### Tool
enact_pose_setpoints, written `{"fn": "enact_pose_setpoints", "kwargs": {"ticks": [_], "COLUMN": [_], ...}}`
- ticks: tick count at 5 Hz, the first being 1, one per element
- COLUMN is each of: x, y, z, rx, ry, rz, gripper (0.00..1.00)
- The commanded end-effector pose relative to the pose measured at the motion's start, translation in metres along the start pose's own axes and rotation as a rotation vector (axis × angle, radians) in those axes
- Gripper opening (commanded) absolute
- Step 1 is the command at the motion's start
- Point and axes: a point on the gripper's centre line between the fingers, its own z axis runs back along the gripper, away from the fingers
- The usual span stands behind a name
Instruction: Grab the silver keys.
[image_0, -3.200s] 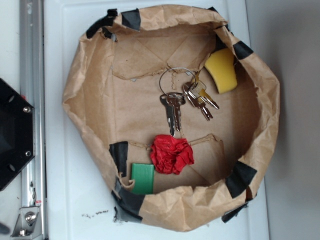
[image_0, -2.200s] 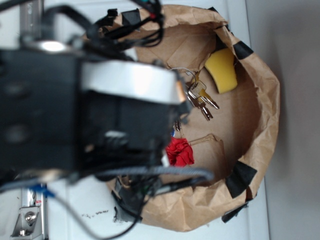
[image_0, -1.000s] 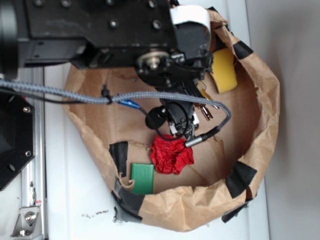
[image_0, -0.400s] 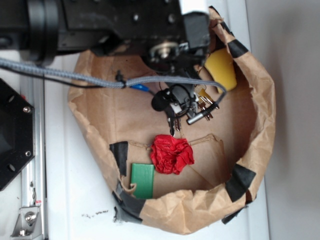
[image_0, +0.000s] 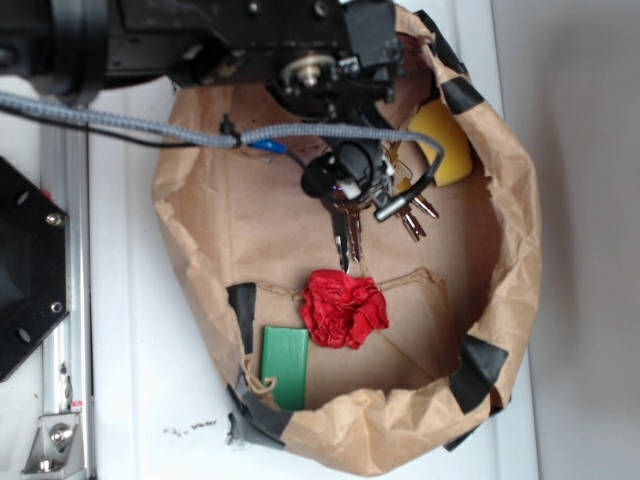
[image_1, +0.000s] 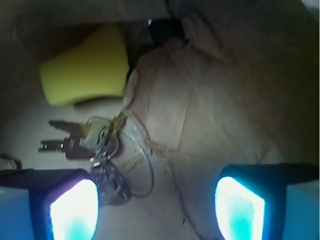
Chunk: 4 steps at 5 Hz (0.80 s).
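The silver keys (image_0: 346, 232) lie on the brown paper floor of the bag. One grey pair points toward the red wad, and a brassy cluster (image_0: 414, 214) lies to the right. My gripper (image_0: 345, 180) hangs right over the wire ring and hides it in the exterior view. In the wrist view the gripper (image_1: 157, 207) is open, with glowing fingertips (image_1: 75, 207) at both lower corners. The ring (image_1: 142, 167) and the grey pair lie in the gap, close to the left finger. The cluster (image_1: 85, 137) lies just beyond that finger.
The rolled-down paper bag's wall (image_0: 510, 230) rings everything, with black tape patches. A yellow sponge (image_0: 446, 140) leans at the back right, also seen as the yellow sponge (image_1: 85, 72) in the wrist view. A red crumpled wad (image_0: 345, 308) and a green block (image_0: 285, 366) sit in front.
The arm came in over the bag and came down onto the keys. In the last half second it shifted slightly toward the back, and the bag's rim was pushed out of shape.
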Motion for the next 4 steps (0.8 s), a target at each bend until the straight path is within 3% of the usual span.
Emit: {"fn": "enact_pose_setpoints", "kwargs": {"ticks": [1, 2, 3, 4], "x": [0.020, 0.020, 0.014, 0.000], "y": [0.000, -0.010, -0.021, -0.020], "z": [-0.015, -0.023, -0.030, -0.024], "rx": [0.006, -0.019, -0.087, -0.201], "ry": [-0.120, -0.165, -0.188, -0.164], "rz": [0.038, -0.010, -0.131, -0.292], "gripper": [1.00, 1.00, 1.00, 1.00]}}
